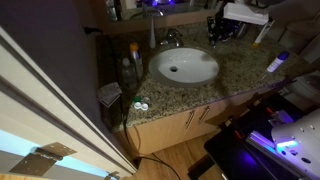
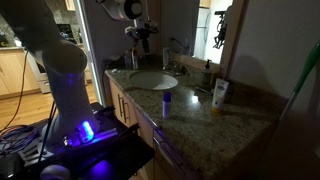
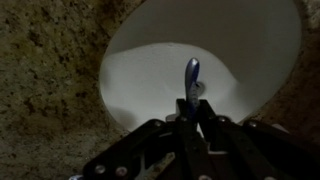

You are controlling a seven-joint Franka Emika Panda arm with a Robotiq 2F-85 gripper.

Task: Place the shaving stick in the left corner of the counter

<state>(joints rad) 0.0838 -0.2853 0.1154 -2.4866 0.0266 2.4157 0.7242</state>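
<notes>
In the wrist view my gripper (image 3: 193, 105) is shut on a blue shaving stick (image 3: 192, 74), which sticks out past the fingertips. It hangs above the white oval basin (image 3: 200, 50), with speckled granite counter (image 3: 50, 70) around it. In both exterior views the gripper (image 1: 222, 28) (image 2: 140, 35) is raised well above the counter (image 1: 240, 75) (image 2: 200, 115), near the basin (image 1: 185, 66) (image 2: 152, 80) and the chrome tap (image 1: 170, 38) (image 2: 178, 62). The stick is too small to make out in the exterior views.
A blue-capped can (image 2: 167, 101), a white tube (image 2: 219, 97) and a dark bottle (image 2: 207, 75) stand on the counter beside the basin. A bottle (image 1: 131, 62) and small round items (image 1: 140, 105) sit at the other end. A mirror and wall back the counter.
</notes>
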